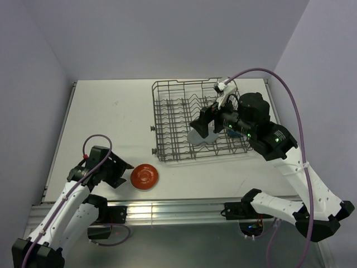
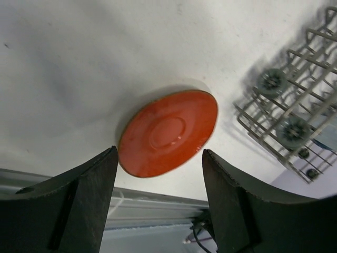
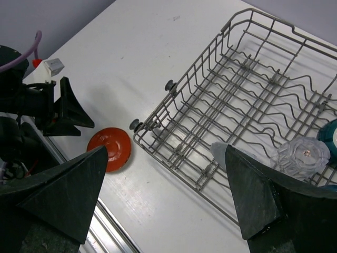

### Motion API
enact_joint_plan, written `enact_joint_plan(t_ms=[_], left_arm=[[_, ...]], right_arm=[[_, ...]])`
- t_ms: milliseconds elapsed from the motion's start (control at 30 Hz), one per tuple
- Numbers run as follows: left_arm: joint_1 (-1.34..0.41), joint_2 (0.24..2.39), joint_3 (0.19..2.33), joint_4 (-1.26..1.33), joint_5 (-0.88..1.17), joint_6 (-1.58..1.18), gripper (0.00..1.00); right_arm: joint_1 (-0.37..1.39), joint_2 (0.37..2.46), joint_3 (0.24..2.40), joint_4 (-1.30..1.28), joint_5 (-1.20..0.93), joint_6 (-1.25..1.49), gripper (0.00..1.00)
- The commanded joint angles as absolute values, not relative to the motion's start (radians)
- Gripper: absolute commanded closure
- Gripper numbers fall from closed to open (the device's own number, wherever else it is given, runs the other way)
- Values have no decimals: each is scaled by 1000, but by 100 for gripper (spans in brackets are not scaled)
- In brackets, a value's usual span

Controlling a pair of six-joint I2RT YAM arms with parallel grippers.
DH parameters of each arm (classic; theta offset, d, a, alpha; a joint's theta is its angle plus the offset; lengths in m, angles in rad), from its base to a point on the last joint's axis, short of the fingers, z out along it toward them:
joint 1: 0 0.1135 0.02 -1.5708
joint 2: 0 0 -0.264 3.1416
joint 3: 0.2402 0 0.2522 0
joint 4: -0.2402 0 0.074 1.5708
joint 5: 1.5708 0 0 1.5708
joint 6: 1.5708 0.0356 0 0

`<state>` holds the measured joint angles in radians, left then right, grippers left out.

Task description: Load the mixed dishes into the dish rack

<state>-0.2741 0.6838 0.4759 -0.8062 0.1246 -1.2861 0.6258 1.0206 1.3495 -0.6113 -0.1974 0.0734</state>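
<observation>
The red-orange plate (image 1: 144,176) lies flat on the table (image 1: 111,111) just in front of the left gripper (image 1: 124,174), whose fingers are spread wide; the right gripper (image 1: 203,125) is far off.

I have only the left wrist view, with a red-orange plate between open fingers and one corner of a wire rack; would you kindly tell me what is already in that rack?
Observer: A clear glass tumbler sits inside the grey wire dish rack, close to the right arm.
Operator: Thank you. Is anything else loaded?
Observer: Yes, a pale blue-grey plate is at the rack's near edge.
Operator: And where is the right gripper?
Observer: The right gripper hovers over the rack's near right part, jaws wide open and holding nothing.
</observation>
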Motion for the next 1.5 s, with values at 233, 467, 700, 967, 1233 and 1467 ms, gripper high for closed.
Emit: enact_joint_plan(t_ms=[233,467,700,967,1233,1467], left_arm=[[-270,675,368,-646,58,-1243,30],[-270,628,272,-513,67,-1281,34],[-270,490,163,-439,84,-1335,44],[-270,453,72,-276,143,-1302,52],[-270,463,21,-183,247,-1269,54],[-273,468,123,-420,163,-1241,49]], right_arm=[[624,913,1310,-627,-137,68,0],[624,876,1316,-667,-106,38,0],[623,830,1302,-675,-74,23,0],[624,813,1270,-661,-84,43,0],[624,815,1275,-661,-64,23,0],[623,818,1267,-646,-74,32,0]])
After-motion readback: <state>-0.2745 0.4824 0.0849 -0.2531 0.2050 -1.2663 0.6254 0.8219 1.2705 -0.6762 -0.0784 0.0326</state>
